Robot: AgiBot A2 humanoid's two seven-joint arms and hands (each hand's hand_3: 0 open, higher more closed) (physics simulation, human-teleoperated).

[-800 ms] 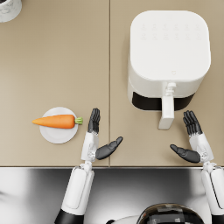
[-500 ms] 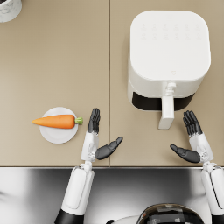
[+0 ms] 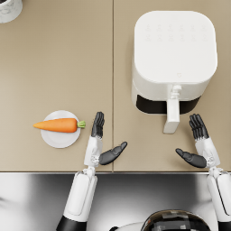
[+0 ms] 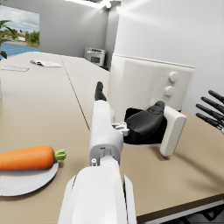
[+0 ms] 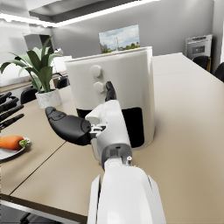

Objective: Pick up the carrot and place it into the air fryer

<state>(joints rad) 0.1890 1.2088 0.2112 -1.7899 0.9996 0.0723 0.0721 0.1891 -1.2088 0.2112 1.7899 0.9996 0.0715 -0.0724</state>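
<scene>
— So, operator, where does the carrot sit?

— On my head feed the carrot (image 3: 57, 125) lies on its side across a small white plate (image 3: 60, 139) on the tan desk (image 3: 54, 67), green stub toward my left hand (image 3: 100, 145). That hand is just beside the plate but not touching it, fingers straight and pointing away from me, thumb splayed toward the middle, holding nothing.

— And the right?

— My right hand (image 3: 199, 145) mirrors it on the far side: fingers apart, thumb turned inward, empty. It rests near the handle (image 3: 172, 115) of the white air fryer (image 3: 173, 56), apart from it. From the right wrist view the hand (image 5: 83, 122) stands in front of the fryer's dark drawer front (image 5: 133, 124), with two round knobs (image 5: 96, 71) above.

— Is the drawer out?

— It looks shut, flush with the fryer's front. From the left wrist view the carrot (image 4: 27, 157) overhangs the plate rim (image 4: 30, 181). A potted plant (image 5: 37, 72) stands off to the left of the fryer, and a white container (image 3: 9, 9) clips the desk's far corner.
</scene>
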